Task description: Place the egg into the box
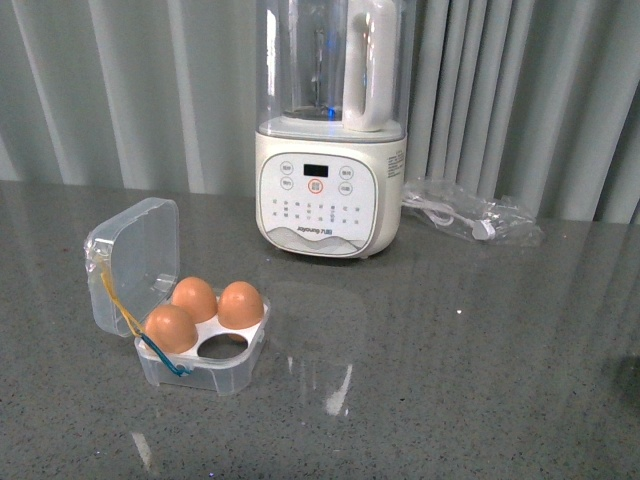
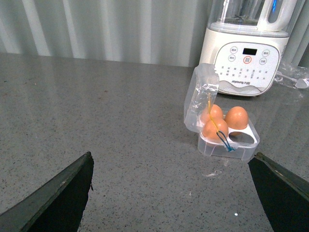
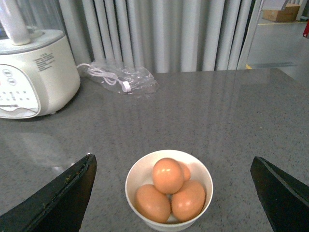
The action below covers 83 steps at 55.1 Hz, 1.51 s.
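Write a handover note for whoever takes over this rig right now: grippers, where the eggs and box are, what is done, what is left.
Left gripper: jaws open, empty, facing the box.
Right gripper: jaws open, empty, aimed at the bowl.
Box: lid open, three eggs seated, nearest hole empty.
Bowl: at least three loose eggs.
Done: three holes filled.
Left: lift one egg from the bowl and seat it in the empty hole.

Three eggs [image 1: 171,328] [image 1: 194,298] [image 1: 241,304] lie in one box [image 1: 135,255], leaving one hole [image 1: 222,346] empty. Four more eggs [image 3: 167,175] fill one bowl [image 3: 136,175], one partly hidden. One blender [image 1: 318,200], one bagged cable [image 1: 470,215].
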{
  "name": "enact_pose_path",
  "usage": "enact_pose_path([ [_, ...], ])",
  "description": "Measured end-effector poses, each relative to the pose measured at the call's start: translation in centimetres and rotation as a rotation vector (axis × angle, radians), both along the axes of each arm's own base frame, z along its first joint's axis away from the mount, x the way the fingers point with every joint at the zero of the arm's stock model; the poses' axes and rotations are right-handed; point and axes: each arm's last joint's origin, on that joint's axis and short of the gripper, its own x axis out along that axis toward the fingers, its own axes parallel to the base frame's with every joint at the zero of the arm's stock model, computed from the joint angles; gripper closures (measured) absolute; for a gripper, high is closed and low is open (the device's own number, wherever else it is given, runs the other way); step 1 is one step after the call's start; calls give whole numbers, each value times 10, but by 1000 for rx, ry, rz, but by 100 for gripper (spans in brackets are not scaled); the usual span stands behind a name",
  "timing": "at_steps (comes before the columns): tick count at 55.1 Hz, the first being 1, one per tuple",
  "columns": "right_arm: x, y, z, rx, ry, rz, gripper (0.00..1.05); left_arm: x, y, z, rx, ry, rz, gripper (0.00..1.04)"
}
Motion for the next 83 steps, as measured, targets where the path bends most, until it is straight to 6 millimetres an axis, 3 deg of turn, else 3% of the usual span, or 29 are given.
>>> enact_pose_path([
  [8,57,-16,-14,-12,161,-15,7,0,0,0,0,0,0,7],
  [19,84,-27,-32,-39,272,19,7,0,0,0,0,0,0,7],
  [37,89,-27,-46,-159,251,194,7,0,0,0,0,0,0,7],
  [52,90,-31,-68,-156,285,205,7,0,0,0,0,0,0,7],
  [67,87,-33,-77,-147,307,196,8,0,0,0,0,0,0,7],
  [83,85,-35,-77,-136,303,192,52,0,0,0,0,0,0,7],
])
